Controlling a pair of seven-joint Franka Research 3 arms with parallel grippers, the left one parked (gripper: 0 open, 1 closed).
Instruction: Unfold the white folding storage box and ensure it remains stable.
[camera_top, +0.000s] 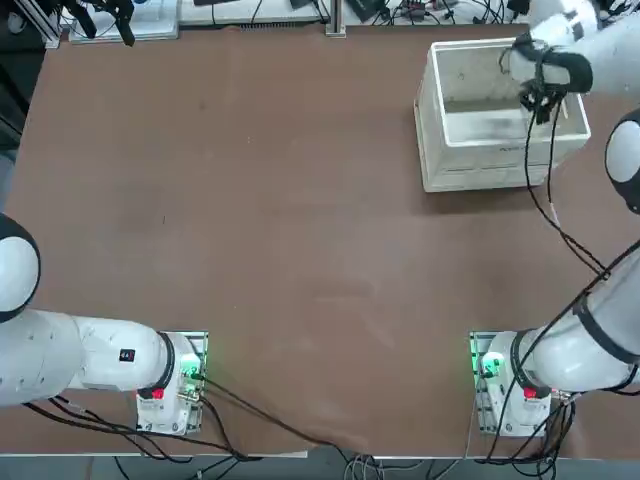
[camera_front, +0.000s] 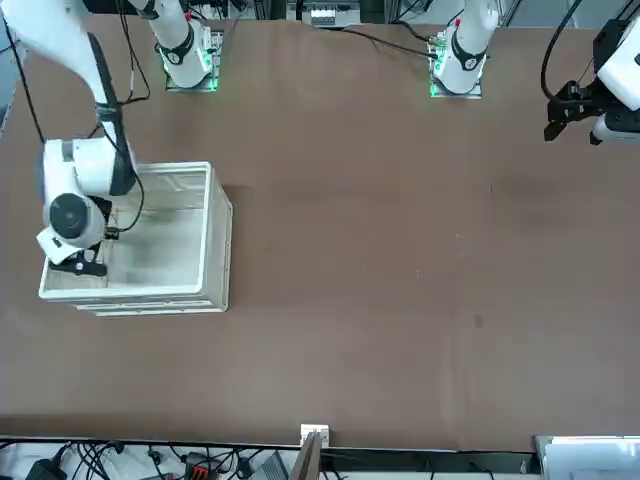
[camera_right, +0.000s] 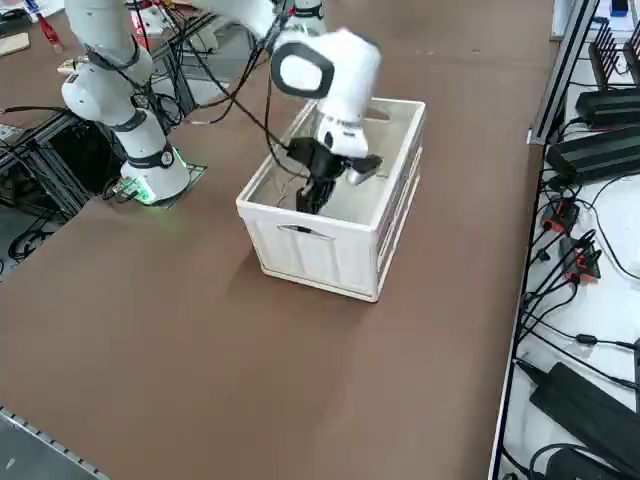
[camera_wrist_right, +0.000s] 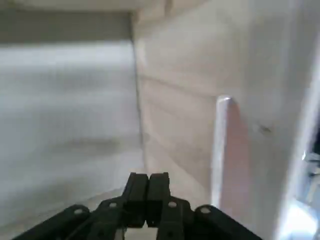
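While the white folding storage box (camera_top: 470, 140) stands with its walls raised at the far right part of the brown desk (camera_top: 280, 240), the right gripper (camera_right: 318, 190) reaches down inside it, near the wall on the robot's right. Its jaws are pressed together with nothing between them, and a pale inner wall lies just ahead of them

White rounded arm links, black joint bands, black end effector (camera_right: 318, 185), loose black cables, green-lit bases
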